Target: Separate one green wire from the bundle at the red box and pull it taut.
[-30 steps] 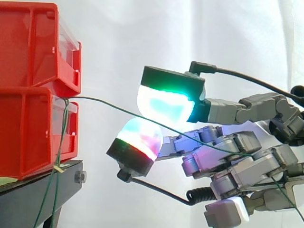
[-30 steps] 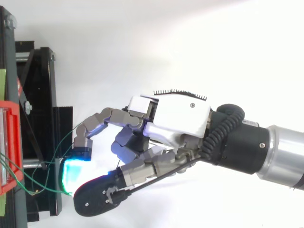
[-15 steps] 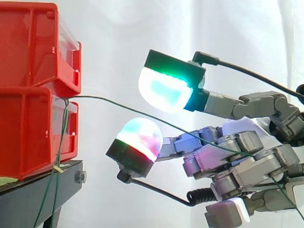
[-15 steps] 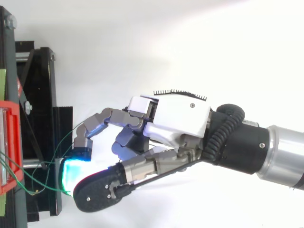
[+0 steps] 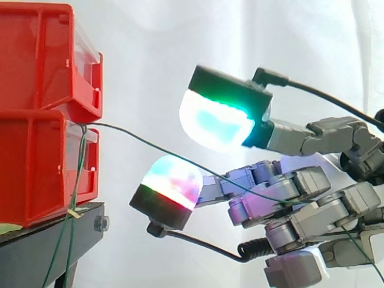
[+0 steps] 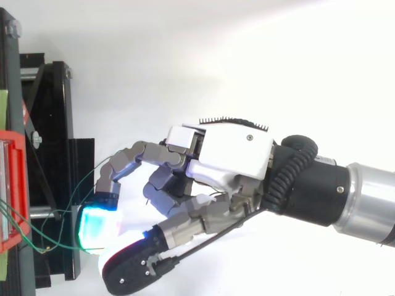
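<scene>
Out beyond the hand's fingertips stand the red bins [image 5: 42, 114], one stacked on the other, with their open fronts turned toward the hand. They rest on the black stand [image 5: 48, 240], which lies lower than the hand and ahead of it. That puts the seam between the two bins at about the height of the fingertips, probably so the hand can reach the wires level.

The hand [image 6: 228, 154] reaches toward the bins with its thumb side up, as the top view shows. Its two leading glowing pads stand apart. The upper pad [image 5: 216, 123] is raised and glows cyan and green. The lower pad [image 5: 171, 180] sits ahead of it and beneath, glowing magenta and red. Nothing is pinched between them. The fingers [image 5: 300, 186] behind the pads are curled in.

The bundle [image 5: 77, 174] of green wires hangs from the seam of the bins down past the stand's edge, well ahead of the hand and apart from it.

One green wire [image 5: 156, 144] leaves that seam alone. It slopes down through the open gap between the two pads and runs in among the curled fingers. Behind them it turns more steeply downward, so the curled fingers look to be hooking it, though the contact itself is hard to make out. It shows a slight sag, so I judge it separated from the bundle but not yet fully taut. Drawing the hand back from the bins should take up the slack.
</scene>
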Motion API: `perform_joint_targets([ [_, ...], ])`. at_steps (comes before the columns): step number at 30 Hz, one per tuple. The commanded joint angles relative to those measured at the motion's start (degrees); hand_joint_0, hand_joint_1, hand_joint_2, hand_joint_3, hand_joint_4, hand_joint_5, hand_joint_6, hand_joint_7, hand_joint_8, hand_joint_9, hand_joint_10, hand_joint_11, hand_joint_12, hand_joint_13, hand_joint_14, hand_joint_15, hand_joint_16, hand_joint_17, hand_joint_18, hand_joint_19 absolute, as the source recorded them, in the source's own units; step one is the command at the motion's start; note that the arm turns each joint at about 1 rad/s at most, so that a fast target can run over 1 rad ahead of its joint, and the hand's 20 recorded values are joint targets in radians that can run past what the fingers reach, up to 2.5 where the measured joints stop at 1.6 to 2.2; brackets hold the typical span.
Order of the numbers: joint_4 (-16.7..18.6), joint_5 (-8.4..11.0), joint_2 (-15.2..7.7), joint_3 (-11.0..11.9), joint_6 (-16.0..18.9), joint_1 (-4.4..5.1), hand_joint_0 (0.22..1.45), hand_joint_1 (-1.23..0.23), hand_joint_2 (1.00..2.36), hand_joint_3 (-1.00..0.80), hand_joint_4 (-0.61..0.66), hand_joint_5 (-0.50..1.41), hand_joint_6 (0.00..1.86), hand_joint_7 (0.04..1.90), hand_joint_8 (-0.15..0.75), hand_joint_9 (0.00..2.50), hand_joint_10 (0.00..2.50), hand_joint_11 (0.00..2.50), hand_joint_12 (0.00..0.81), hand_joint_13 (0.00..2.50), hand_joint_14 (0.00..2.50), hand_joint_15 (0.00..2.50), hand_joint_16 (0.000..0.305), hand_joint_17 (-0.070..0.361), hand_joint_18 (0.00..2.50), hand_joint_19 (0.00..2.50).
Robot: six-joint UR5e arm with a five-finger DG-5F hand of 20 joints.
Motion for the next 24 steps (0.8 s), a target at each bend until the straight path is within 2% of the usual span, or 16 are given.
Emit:
perform_joint_targets([
  [1, -0.1, 0.0, 0.0, 0.0, 0.0, 0.0, 0.63, -0.84, 1.0, -0.5, -0.01, -0.24, 0.92, 0.9, 0.199, 1.04, 2.5, 1.16, 0.247, 1.58, 2.5, 0.43, 0.046, 0.104, 1.35, 0.84],
  [3, -0.1, 0.0, 0.0, 0.0, 0.0, 0.0, 0.69, -0.84, 1.0, -0.5, -0.05, -0.23, 0.93, 0.9, 0.192, 1.05, 2.5, 1.19, 0.249, 1.59, 2.5, 0.46, 0.045, 0.102, 1.36, 0.85],
  [6, 0.0, 0.0, 0.0, 0.0, 0.0, 0.0, 0.72, -0.84, 1.0, -0.5, -0.11, -0.23, 0.93, 0.92, 0.176, 1.05, 2.5, 1.21, 0.247, 1.58, 2.5, 0.47, 0.045, 0.101, 1.35, 0.84],
  [13, 0.0, 0.0, 0.0, 0.0, 0.0, 0.0, 0.74, -0.84, 1.0, -0.5, -0.18, -0.23, 0.92, 0.92, 0.17, 1.06, 2.5, 1.21, 0.235, 1.59, 2.5, 0.46, 0.043, 0.096, 1.35, 0.85],
  [17, -0.1, 0.0, 0.0, 0.0, 0.1, 0.0, 0.7, -0.81, 1.0, -0.5, -0.16, -0.22, 0.91, 0.96, 0.172, 1.11, 2.5, 1.27, 0.238, 1.6, 2.5, 0.46, 0.042, 0.095, 1.35, 0.86],
  [21, -0.1, 0.0, 0.0, 0.0, 0.0, 0.0, 0.62, -0.67, 1.0, -0.5, -0.08, -0.22, 0.91, 0.95, 0.185, 1.14, 2.5, 1.27, 0.249, 1.6, 2.5, 0.44, 0.044, 0.1, 1.36, 0.88],
  [24, -0.1, 0.0, 0.0, 0.0, 0.1, 0.0, 0.59, -0.61, 1.0, -0.5, -0.05, -0.21, 0.91, 0.94, 0.189, 1.18, 2.5, 1.3, 0.249, 1.61, 2.5, 0.44, 0.046, 0.104, 1.37, 0.88],
])
